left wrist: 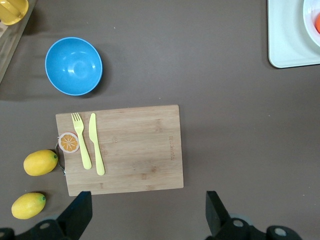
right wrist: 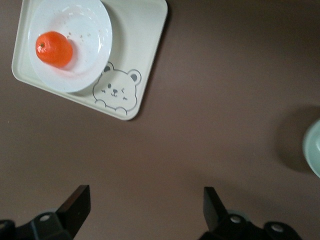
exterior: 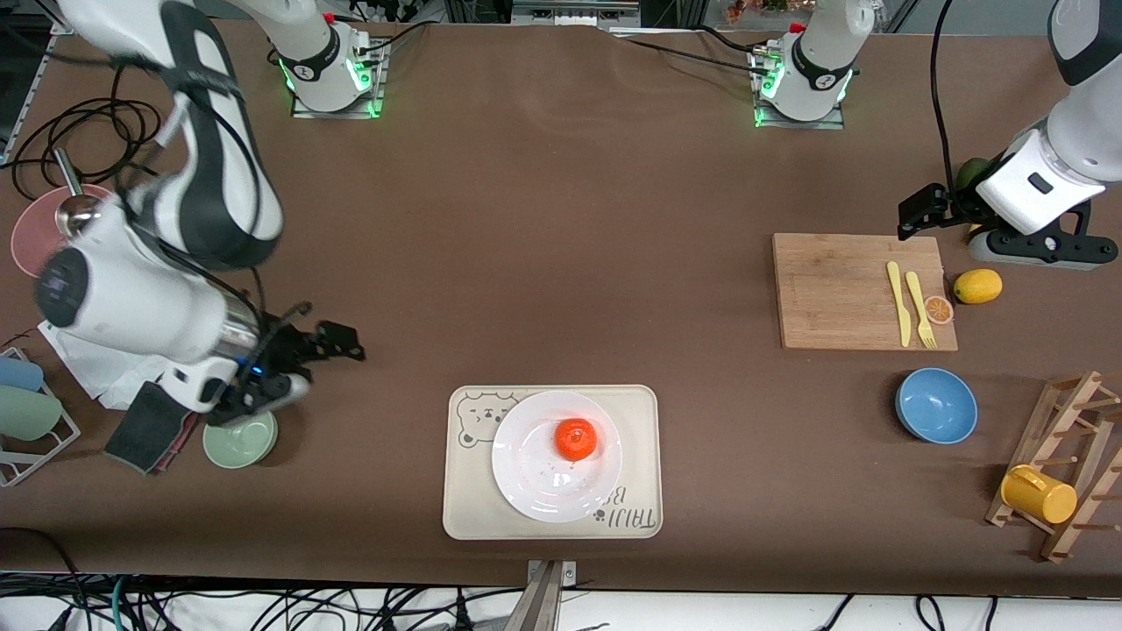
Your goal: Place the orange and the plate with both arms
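Left end effector (exterior: 916, 213) spread, empty, above table; right end effector (exterior: 337, 342) spread, empty; orange (exterior: 576, 438) on plate (exterior: 526, 478).

Table (exterior: 561, 219) surface: matt brown, cloth-like, slight creases near the arm bases. Plate (exterior: 526, 478): glossy white, glazed look, catches highlights (a few specks on it). Orange (exterior: 576, 438): smooth skin, mild sheen. Tray (exterior: 465, 508): matt cream, plastic-looking, printed bear. Cutting board (exterior: 833, 289): bare wood, visible grain, matt. Knife (exterior: 897, 302) and fork (exterior: 920, 308): pale yellow plastic, smooth. Blue bowl (exterior: 936, 405): smooth, semi-gloss. Rack (exterior: 1074, 464): unfinished wood dowels. Yellow cup (exterior: 1039, 493): shiny plastic. Lemon (exterior: 977, 286): finely dimpled, matt. Green saucer (exterior: 241, 440): satin finish.
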{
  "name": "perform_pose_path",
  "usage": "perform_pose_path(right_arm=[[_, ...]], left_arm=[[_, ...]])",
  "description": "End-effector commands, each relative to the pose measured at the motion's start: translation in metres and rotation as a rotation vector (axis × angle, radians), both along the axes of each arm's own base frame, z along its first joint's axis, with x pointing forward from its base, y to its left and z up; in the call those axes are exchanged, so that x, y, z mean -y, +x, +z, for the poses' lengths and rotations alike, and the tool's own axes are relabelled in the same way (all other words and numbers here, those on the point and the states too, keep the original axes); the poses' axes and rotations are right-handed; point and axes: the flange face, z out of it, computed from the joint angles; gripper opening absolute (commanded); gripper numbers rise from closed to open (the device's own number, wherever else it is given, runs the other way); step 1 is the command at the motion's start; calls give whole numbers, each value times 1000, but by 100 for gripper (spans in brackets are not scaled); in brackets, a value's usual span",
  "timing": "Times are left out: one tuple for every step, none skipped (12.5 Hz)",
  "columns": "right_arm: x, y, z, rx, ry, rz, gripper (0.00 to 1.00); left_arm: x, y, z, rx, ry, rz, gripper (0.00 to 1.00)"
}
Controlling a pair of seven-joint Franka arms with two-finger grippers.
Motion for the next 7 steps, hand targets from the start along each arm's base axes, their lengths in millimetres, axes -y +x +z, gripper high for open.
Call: perform_pose_path(right_arm=[[19,-42,56,-33,-94,-29,100],[27,-55,75,-33,-127,-44,100],[34,-70,92,-30,-154,-63,100],[45,-82,108,-24,-172,-77,100],[60,-88,117,-31,-189,-92,100],[73,-90,125,-26,-199,-109,100],[81,-91,127,-32,-209,-116,100]], left_arm=[[1,1,4,-7,-33,3,100],[1,1,4,-7,-33,3,100],[1,1,4,-7,-33,2,100],[0,1,4,-7,-33,3,100],[1,1,4,-7,-33,2,100],[1,1,4,-7,-33,3,100],[1,1,4,-7,-33,2,100]])
